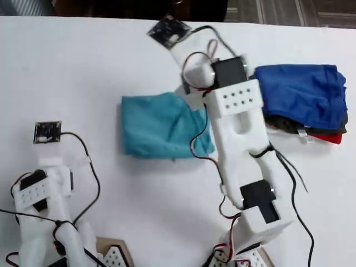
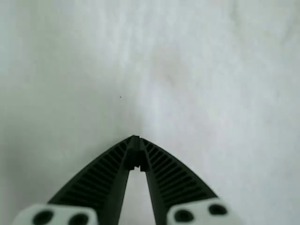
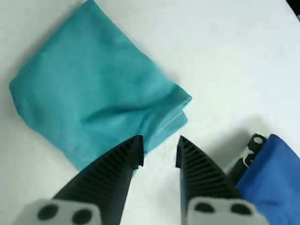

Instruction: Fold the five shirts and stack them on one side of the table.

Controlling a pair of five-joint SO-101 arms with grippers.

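**Hovering at the edge of the teal shirt, claw apart**

The right claw hangs just above the table with its two dark ribbed fingers spread and nothing between them. It sits at one corner of the folded teal shirt, where a stitched hem shows. The teal shirt lies flat as a rough rectangle near the middle of the table, with the right arm stretched over its side nearest the stack.

Well to that side sits a pile of folded garments. The blue shirt is on top, with a dark shirt and a red shirt showing at the edge beneath it.

The left claw is closed, its tips meeting, over bare white table. The left arm is drawn back at the near corner.
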